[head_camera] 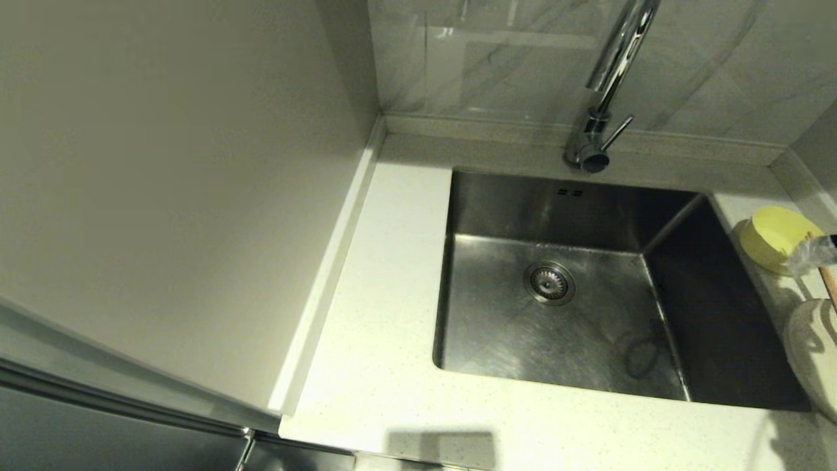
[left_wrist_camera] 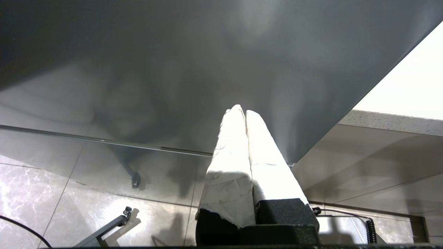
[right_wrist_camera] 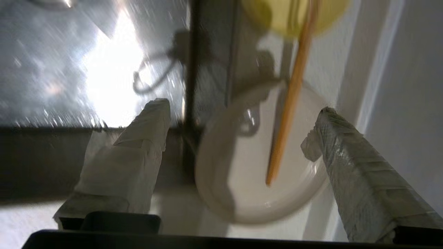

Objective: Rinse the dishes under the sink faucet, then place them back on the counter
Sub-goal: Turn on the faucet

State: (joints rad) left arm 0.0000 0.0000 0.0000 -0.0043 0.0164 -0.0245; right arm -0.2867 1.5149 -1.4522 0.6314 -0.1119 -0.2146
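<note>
The pale-yellow bowl (head_camera: 773, 234) and the cream plate (head_camera: 809, 347) stand on the counter (head_camera: 379, 366) to the right of the sink (head_camera: 562, 314). The chopsticks (right_wrist_camera: 291, 103) lie across both, one end over the bowl (right_wrist_camera: 294, 14) and the other on the plate (right_wrist_camera: 242, 180). My right gripper (right_wrist_camera: 242, 108) hangs open above the plate, both fingers clear of the chopsticks. In the head view only one of its fingers (head_camera: 813, 252) shows, at the right edge. The faucet (head_camera: 605, 91) rises behind the sink. My left gripper (left_wrist_camera: 241, 110) is shut and empty, parked above counter height.
The sink holds nothing but its drain strainer (head_camera: 549, 282). A beige wall panel (head_camera: 163, 196) closes off the left side of the counter. A raised back edge (head_camera: 497, 127) runs behind the sink. The left wrist view shows a dark cabinet front (left_wrist_camera: 173, 69) and tiled floor (left_wrist_camera: 52, 200).
</note>
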